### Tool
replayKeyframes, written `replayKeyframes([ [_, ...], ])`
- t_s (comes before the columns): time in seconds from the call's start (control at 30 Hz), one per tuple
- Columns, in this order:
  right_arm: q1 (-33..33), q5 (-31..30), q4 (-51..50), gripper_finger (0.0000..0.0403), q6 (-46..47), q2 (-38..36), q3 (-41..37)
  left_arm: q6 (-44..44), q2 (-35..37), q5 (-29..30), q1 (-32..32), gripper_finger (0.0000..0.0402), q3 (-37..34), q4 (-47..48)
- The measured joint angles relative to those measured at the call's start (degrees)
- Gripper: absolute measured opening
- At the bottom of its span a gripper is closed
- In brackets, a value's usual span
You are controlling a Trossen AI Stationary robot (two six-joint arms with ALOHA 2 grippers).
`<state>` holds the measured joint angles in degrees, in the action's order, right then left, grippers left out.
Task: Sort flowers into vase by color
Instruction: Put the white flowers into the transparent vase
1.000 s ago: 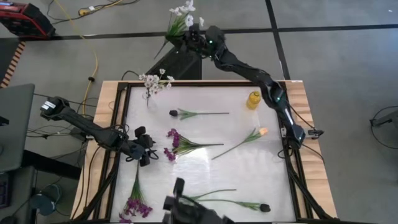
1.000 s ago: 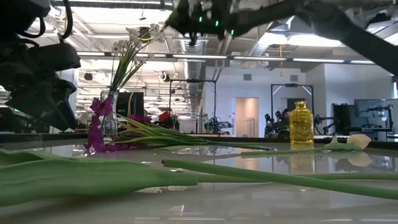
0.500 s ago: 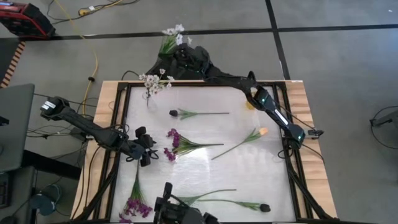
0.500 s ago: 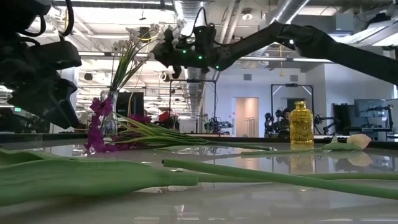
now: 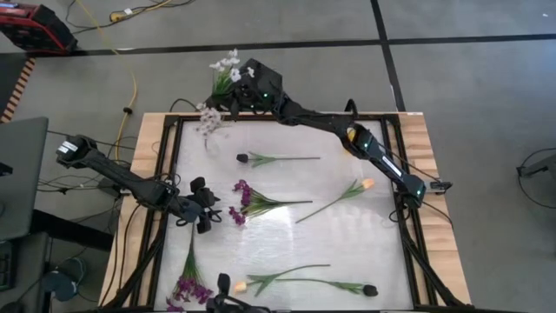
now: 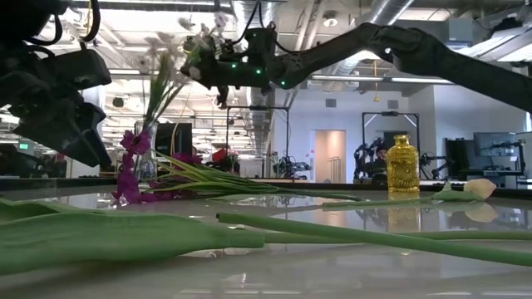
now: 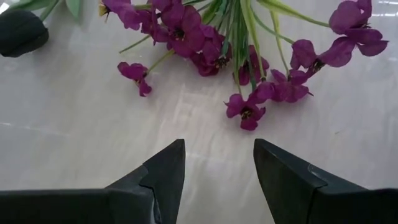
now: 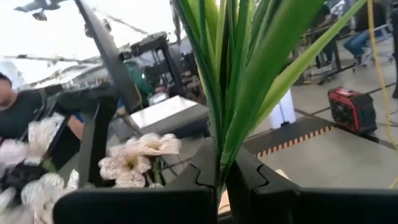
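Right gripper (image 5: 233,94): clenched on the green stem of a white flower sprig (image 5: 224,69), held in the air at the far-left corner of the table (image 5: 287,235). In the right wrist view the stem bundle (image 8: 230,93) rises straight out from between the closed fingers (image 8: 205,168); long axis roughly in line with the fingers, green leaves beyond the tips.

Key relation: the vase with white flowers (image 5: 208,120) sits just beside the right gripper, slightly nearer the table centre and below it. The right arm is the nearer one by far. Judgement: the next move is to bring the stem end over the vase mouth and lower it; the stem needs to be near upright to go in.

Left gripper (image 5: 201,209): released, jaws apart, low over the table. The purple flower cluster (image 7: 249,68) lies just ahead of its fingertips, not touching, stem pointing away from the gripper.

Other flowers lie flat on the table: a dark bud (image 5: 242,158), a peach tulip (image 5: 367,183).

Yellow vase (image 6: 402,166) is at the far right edge. No readable writing or labels.
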<state>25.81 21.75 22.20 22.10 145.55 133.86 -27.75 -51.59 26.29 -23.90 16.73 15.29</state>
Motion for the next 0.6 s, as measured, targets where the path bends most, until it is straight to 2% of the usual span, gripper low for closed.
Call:
replayKeyframes([
  [0.27, -0.31, -0.54, -1.88, 0.0037, -4.18, -0.12, 0.0, 0.3, 0.0, 0.02, 0.0, 0.018, 0.0, 0.24],
  [0.43, -0.43, -0.56, 1.04, 0.0037, -4.21, -0.16, 0.1, 1.23, 0.0, 0.07, 0.0, 0.018, 0.0, 0.24],
  [0.6, 0.99, -0.63, -2.27, 0.0037, -4.46, -2.36, 0.92, 1.34, 0.0, 0.06, 0.0, 0.018, 0.0, 0.24],
])
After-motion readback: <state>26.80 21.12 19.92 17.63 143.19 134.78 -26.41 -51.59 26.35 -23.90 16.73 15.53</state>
